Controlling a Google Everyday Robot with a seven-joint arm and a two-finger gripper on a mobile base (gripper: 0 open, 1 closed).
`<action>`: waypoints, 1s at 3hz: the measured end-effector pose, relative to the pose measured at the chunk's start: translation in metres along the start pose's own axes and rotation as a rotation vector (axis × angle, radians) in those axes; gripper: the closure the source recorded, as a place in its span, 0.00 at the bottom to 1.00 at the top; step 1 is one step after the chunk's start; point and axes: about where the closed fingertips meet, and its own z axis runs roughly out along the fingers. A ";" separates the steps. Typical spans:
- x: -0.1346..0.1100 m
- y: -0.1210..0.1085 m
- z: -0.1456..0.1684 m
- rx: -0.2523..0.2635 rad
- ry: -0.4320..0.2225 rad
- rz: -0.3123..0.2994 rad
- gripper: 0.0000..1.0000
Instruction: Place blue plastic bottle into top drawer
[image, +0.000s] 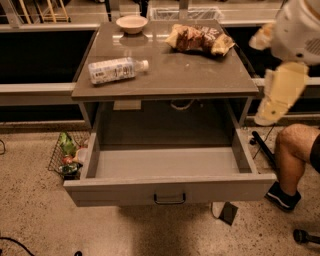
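Note:
The blue plastic bottle (116, 70) lies on its side on the left of the grey tabletop (190, 75), white cap pointing right. The top drawer (125, 190) is pulled fully open below the top, and its inside holds nothing; its dark bar handle (170, 199) is at the centre of the front panel. My gripper (264, 117) hangs at the right edge of the view, at the end of the white and yellowish arm (287, 75). It is beside the table's right side, far from the bottle and holding nothing visible.
A beige bowl (132, 23) stands at the back left of the top and brown-yellow snack bags (199, 38) at the back right. A wire basket (67, 155) with items sits on the floor left of the drawer. A person's bare leg (295, 150) is at the right.

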 end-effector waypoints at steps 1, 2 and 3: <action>-0.062 -0.046 0.018 -0.026 -0.116 -0.154 0.00; -0.124 -0.077 0.030 -0.027 -0.265 -0.267 0.00; -0.132 -0.084 0.027 -0.013 -0.289 -0.277 0.00</action>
